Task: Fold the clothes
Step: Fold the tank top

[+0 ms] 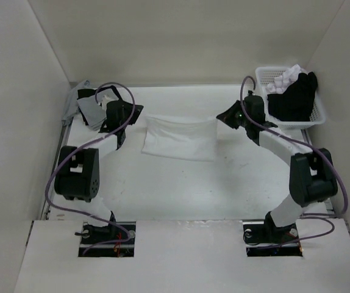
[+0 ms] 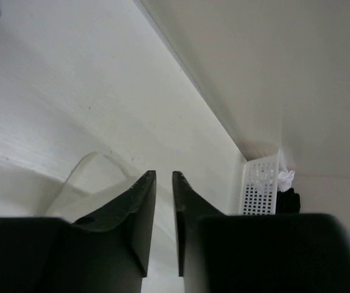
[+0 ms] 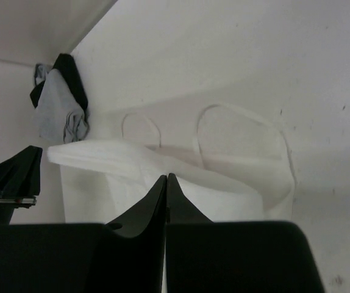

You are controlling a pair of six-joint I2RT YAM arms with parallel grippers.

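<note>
The left gripper (image 2: 163,174) hangs near the white garment's (image 1: 180,139) upper left corner, jaws a narrow slit apart with nothing between them. The right gripper (image 3: 166,177) sits at the upper right corner, jaws pressed together; whether they pinch cloth I cannot tell. The garment lies mid-table (image 1: 181,183), apparently doubled over, so one fold looks made. Next calls for a fresh grip on an edge. Farther off, a grey and black pile (image 1: 83,104) and a basket (image 1: 261,78) stand well apart, blocking nothing.
</note>
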